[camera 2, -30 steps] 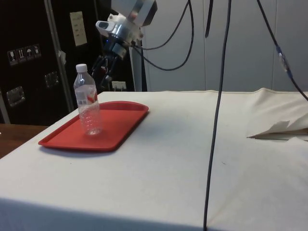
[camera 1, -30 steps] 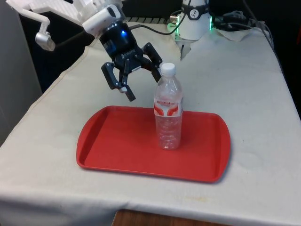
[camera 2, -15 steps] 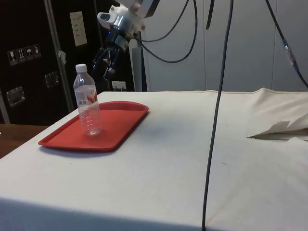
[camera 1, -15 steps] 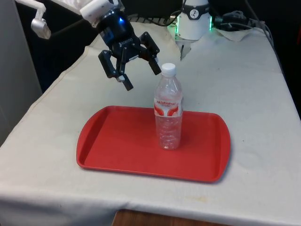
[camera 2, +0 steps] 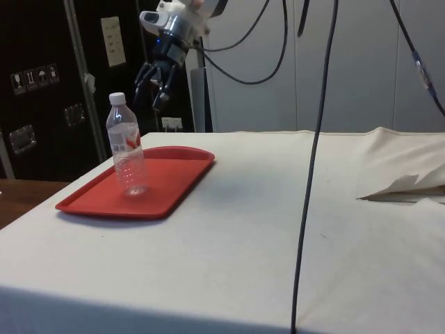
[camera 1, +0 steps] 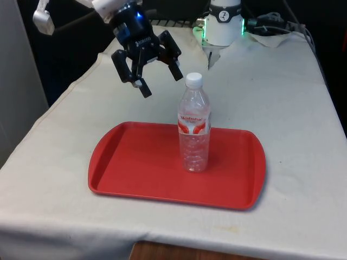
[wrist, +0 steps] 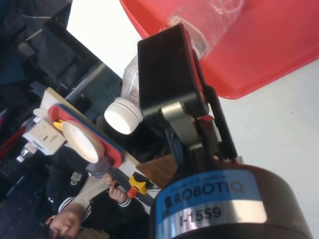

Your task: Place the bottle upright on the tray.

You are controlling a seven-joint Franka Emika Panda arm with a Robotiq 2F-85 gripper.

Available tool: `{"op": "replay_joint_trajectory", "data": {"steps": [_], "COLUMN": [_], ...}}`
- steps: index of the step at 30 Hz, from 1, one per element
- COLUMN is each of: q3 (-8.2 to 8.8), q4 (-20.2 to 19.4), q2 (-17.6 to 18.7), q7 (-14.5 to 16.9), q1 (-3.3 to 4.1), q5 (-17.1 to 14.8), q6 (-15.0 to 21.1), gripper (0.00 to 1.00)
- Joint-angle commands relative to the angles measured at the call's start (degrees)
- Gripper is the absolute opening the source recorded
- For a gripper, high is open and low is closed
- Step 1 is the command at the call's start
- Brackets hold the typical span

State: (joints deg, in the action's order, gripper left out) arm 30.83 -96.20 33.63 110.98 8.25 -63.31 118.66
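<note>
Since the bottle (camera 1: 194, 124) is already standing upright on the red tray (camera 1: 130, 168), toward the front view's right of the tray's middle, the step in hand looks to be clearing the claw (camera 1: 147, 60) away. The claw is hanging spread and empty above the tray's far edge, up and to the front view's left of the white cap (camera 1: 194, 80). To do this well, it should be lifting up and away from the bottle, keeping both fingers clear of the cap, since a light, nearly empty bottle is probably tipping at the slightest knock. The worktop (camera 1: 282, 108) is lying flat under a white cloth, giving the tray a steady seat. In the side view, dark cabinets (camera 2: 42, 90) are standing behind the tray and black cables (camera 2: 313, 139) are hanging across the scene. In the wrist view, a person (wrist: 75, 199) is sitting beyond the worktop's edge.
</note>
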Motion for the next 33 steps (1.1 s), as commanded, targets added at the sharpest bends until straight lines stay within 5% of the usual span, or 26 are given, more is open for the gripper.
{"op": "replay_joint_trajectory", "data": {"steps": [1,6,7,8,14,15,16,22,25,30,33], "q3": [0.46,0.63,0.29,0.69,0.69,0.34,0.69,0.8,0.46,0.8,0.46], "q4": [-0.29,-0.29,0.06,-0.23,-0.06,0.11,-0.06,0.17,0.34,0.34,0.4], "q2": [-0.4,-0.8,-0.63,-0.97,-1.43,-1.32,-1.49,-1.55,-1.49,-1.43,-1.49], "q7": [0.0,0.11,0.23,0.11,0.23,0.34,0.29,0.8,1.2,2.06,2.29], "q1": [0.52,0.74,0.23,0.86,1.03,0.52,1.03,1.15,0.69,1.26,0.86], "q5": [1.03,2.29,1.89,2.86,4.93,4.3,5.21,6.76,6.93,8.54,8.31], "q6": [0.69,0.74,0.06,0.8,1.03,0.34,1.09,1.38,0.74,2.12,1.6], "gripper": [1.0,1.0,1.0,1.0,1.0,1.0,1.0,1.0,1.0,1.0,1.0]}}
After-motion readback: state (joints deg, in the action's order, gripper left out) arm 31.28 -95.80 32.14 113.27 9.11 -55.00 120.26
